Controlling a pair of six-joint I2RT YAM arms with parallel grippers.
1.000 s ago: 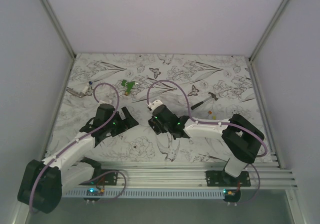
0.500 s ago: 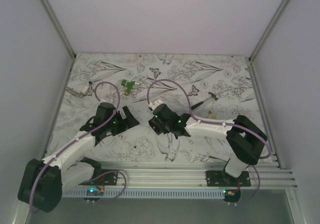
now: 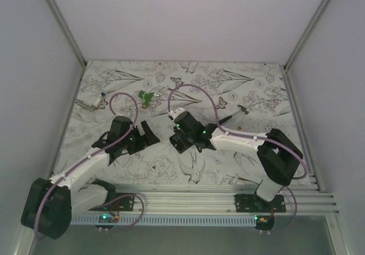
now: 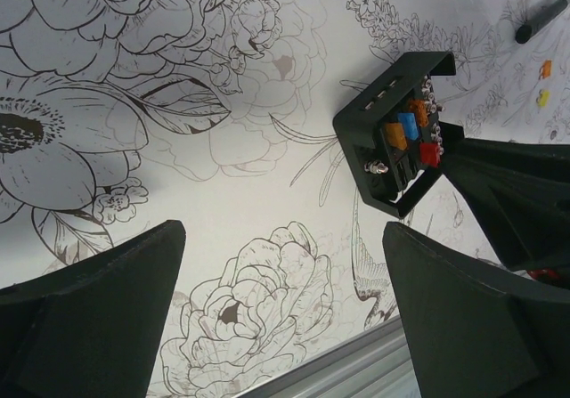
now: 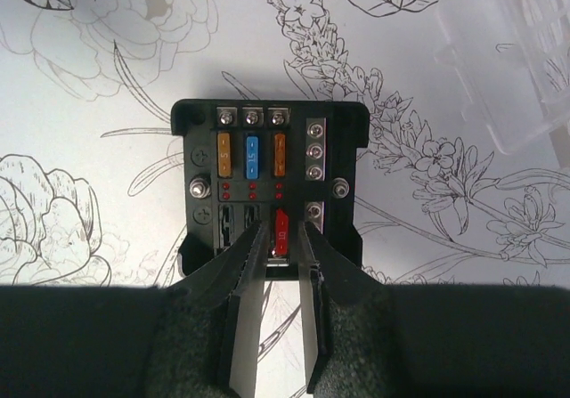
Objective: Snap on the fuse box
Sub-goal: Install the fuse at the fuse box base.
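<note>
Just beside the clear cover (image 5: 508, 60), the fuse box (image 5: 270, 184) lies on the counter (image 5: 89, 104); right hand (image 5: 279, 247) closes in on its red fuse (image 5: 280, 220), left hand (image 4: 283, 233) spread. A crooked push could skid the box.

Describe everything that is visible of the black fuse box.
The fuse box is a black plastic square lying flat on the flowered table, uncovered. Inside sit orange, blue and orange fuses in a row, a red fuse below, and silver screws. The right tool reaches over its edge, fingers flanking the red fuse.
</note>
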